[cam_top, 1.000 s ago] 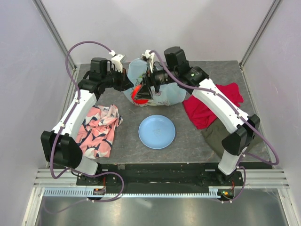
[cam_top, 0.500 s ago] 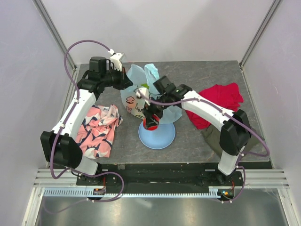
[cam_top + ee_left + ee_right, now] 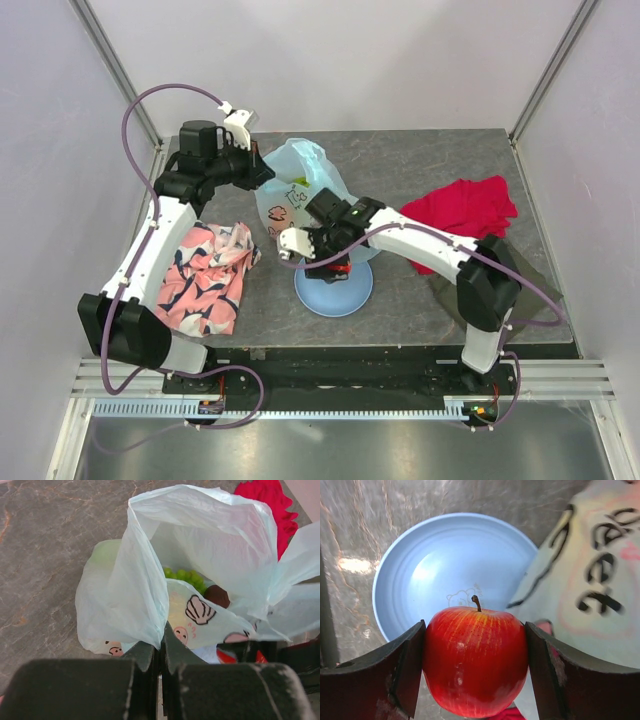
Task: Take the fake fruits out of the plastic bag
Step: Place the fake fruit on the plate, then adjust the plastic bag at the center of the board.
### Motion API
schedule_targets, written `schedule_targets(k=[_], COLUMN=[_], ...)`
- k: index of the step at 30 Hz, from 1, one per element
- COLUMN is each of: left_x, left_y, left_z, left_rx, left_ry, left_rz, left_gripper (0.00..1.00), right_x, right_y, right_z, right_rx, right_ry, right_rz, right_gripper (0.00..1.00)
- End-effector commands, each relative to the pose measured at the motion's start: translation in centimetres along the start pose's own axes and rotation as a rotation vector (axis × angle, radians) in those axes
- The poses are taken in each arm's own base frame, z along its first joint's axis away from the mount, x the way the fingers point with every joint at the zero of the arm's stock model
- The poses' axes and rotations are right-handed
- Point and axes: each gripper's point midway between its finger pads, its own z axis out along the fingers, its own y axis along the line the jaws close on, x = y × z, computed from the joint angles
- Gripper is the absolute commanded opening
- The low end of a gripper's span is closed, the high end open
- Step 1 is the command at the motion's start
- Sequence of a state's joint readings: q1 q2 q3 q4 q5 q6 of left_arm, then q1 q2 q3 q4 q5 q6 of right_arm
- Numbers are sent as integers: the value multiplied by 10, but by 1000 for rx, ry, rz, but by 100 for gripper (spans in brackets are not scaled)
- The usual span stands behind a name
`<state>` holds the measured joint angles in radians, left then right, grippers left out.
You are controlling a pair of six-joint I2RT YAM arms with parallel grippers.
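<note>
The pale-blue plastic bag (image 3: 296,196) stands at the table's back middle, and my left gripper (image 3: 262,178) is shut on its rim. In the left wrist view the pinched film (image 3: 145,605) rises from between the left gripper's (image 3: 161,642) closed fingers. Inside the open bag (image 3: 210,540) lie a green grape bunch (image 3: 186,576) and a dark plum (image 3: 217,595). My right gripper (image 3: 335,262) is shut on a red apple (image 3: 476,665), one finger on each side of it. The apple (image 3: 342,266) hangs over the light-blue plate (image 3: 445,565), just in front of the bag (image 3: 590,595).
The plate (image 3: 345,298) lies near the table's front middle. A pink patterned cloth (image 3: 208,272) lies at the left. A red cloth (image 3: 462,212) lies at the right over an olive one (image 3: 452,288). The red cloth (image 3: 265,500) also shows beyond the bag.
My right gripper has come out of the bag with the red apple and moved forward over the plate. The left gripper has kept its hold on the bag's rim.
</note>
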<state>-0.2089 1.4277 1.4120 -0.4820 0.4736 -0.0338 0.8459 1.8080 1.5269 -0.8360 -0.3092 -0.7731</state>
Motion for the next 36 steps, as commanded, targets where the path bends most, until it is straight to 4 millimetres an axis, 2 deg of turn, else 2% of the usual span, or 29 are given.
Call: schedule_targets(k=[1, 5, 7, 8, 9, 10, 12, 13, 15, 16, 18, 19, 21, 22, 23, 24, 26, 27, 28, 29, 30, 31, 33, 34, 36], left_x=[-16, -13, -12, -11, -10, -9, -9, -10, -9, -7, -4, -1, 3, 7, 9, 11, 14, 12, 2, 4, 0, -17, -22, -32, -36], left_y=[2, 3, 4, 4, 4, 4, 4, 3, 3, 3, 2, 1, 0, -1, -2, -2, 0, 0, 0, 4, 6, 5, 8, 8, 9], left_z=[-8, -9, -9, -9, -8, -8, -7, -7, -5, -4, -2, -2, -1, -2, -2, -1, 4, 7, 9, 18, 22, 22, 30, 29, 31], left_rx=[-16, -19, -22, -19, -19, -19, -13, -7, -4, -1, 7, 13, 20, 28, 31, 34, 41, 45, 47, 46, 46, 46, 45, 43, 40], left_ry=[-52, -46, -45, -42, -39, -36, -36, -36, -32, -28, -18, -13, -3, 5, 10, 12, 26, 27, 12, 30, 29, 1, 7, -11, -16], left_rz=[51, 48, 48, 45, 45, 43, 41, 40, 35, 32, 23, 19, 12, 6, 2, 2, -3, -4, 1, -11, -13, -5, -18, -19, -27], left_gripper=[2, 2, 2, 1, 2, 2, 2, 2, 2, 2, 2, 2, 2, 2, 2, 2, 2, 2, 2, 2, 2, 2, 2, 2, 2], right_x=[27, 28, 28, 29, 29, 26, 16, 7, -3, -11, -15, -22, -25, -25, -23, -25, -5, -4, 5, 7, 5, -1, -13, -26, -41], right_y=[6, 22, 28, 28, 28, 26, 22, 13, 2, -9, -19, -35, -50, -69, -79, -99, -126, -140, -153, -164, -174, -186, -196, -199, -199], right_z=[23, 30, 35, 37, 37, 34, 26, 13, -1, -16, -31, -45, -59, -73, -80, -86, -96, -101, -107, -113, -121, -138, -160, -184, -208], right_rx=[-18, -83, -102, -102, -99, -92, -82, -54, -24, 0, 8, 34, 67, 110, 145, 221, 327, 381, 424, 475, 505, 546, 607, 646, 673], right_ry=[153, 122, 108, 110, 108, 94, 55, 18, -26, -65, -94, -136, -168, -207, -227, -265, -274, -300, -302, -302, -324, -361, -405, -450, -513], right_rz=[-113, -86, -38, -21, 4, 13, 43, 54, 84, 119, 163, 212, 283, 324, 416, 443, 543, 551, 579, 610, 618, 614, 600, 582, 588], right_gripper=[37, 38, 45, 50, 62, 68, 87, 90, 94, 95, 96, 97, 97, 97, 97, 97, 97, 96, 96, 96, 96, 96, 95, 95, 95])
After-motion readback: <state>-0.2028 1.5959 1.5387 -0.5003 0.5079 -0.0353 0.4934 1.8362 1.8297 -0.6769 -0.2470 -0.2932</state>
